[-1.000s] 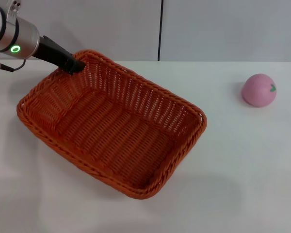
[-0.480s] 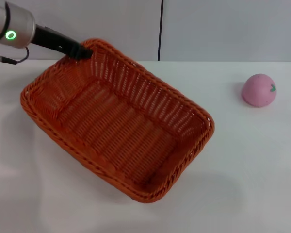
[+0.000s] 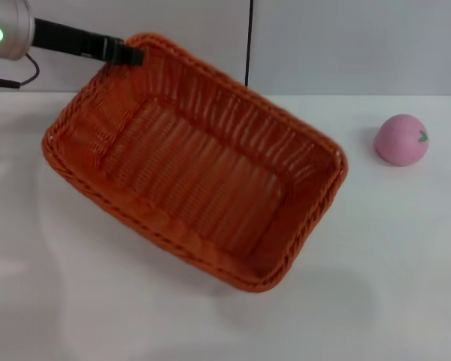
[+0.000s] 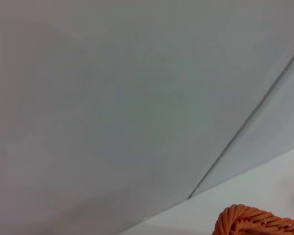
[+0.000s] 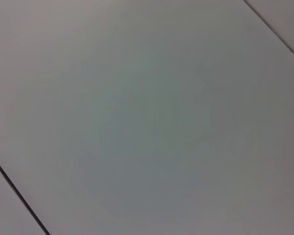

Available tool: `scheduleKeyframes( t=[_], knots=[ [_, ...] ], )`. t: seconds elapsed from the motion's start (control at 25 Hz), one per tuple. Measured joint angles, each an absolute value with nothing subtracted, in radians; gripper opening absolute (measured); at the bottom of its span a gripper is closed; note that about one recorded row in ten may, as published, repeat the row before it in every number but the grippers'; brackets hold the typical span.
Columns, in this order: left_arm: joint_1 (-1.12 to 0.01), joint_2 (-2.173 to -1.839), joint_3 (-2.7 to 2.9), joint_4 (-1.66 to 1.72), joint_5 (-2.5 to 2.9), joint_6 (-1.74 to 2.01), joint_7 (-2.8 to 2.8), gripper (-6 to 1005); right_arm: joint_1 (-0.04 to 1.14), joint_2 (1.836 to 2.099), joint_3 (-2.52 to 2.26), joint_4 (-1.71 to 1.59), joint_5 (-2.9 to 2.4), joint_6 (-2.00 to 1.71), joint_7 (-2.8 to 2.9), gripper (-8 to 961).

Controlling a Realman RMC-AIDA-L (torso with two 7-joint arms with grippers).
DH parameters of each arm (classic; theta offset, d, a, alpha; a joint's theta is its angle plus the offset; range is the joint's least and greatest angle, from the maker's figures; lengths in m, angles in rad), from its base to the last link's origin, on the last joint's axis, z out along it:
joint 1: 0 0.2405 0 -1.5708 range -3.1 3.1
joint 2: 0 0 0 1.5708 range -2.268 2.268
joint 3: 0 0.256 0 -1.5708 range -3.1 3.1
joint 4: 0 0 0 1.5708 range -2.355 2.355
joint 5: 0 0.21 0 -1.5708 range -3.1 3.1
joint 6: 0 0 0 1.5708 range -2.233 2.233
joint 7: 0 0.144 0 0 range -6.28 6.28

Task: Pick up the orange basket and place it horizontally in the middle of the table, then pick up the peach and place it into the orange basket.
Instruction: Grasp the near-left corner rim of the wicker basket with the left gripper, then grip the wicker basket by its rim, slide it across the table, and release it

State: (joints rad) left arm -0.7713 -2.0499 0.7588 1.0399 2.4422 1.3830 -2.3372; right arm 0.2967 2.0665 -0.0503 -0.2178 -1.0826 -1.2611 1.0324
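Observation:
The orange basket (image 3: 203,165) hangs tilted above the white table (image 3: 391,263), its far left corner raised highest, its long axis running diagonally from upper left to lower right. My left gripper (image 3: 128,54) is shut on the braided rim at that raised corner. A bit of the basket rim (image 4: 257,223) shows in the left wrist view. The pink peach (image 3: 401,139) sits on the table at the far right, apart from the basket. My right gripper is out of view; its wrist view shows only a grey wall.
A grey panelled wall with a dark vertical seam (image 3: 249,45) rises behind the table's far edge. Bare tabletop stretches in front of the basket and between the basket and the peach.
My left gripper has risen and shifted slightly right, lifting the basket's far left corner. The basket has come up off the table and tipped more steeply. The peach has stayed put.

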Motion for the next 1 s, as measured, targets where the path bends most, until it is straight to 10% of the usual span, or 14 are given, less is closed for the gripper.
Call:
scheduleKeyframes(
  t=[1.0],
  knots=[
    [-0.446, -2.05, 0.631, 0.961, 2.017, 1.422, -2.422, 185, 0.317, 2.06, -0.062, -0.218, -1.088, -1.19, 1.04, 754]
  ],
)
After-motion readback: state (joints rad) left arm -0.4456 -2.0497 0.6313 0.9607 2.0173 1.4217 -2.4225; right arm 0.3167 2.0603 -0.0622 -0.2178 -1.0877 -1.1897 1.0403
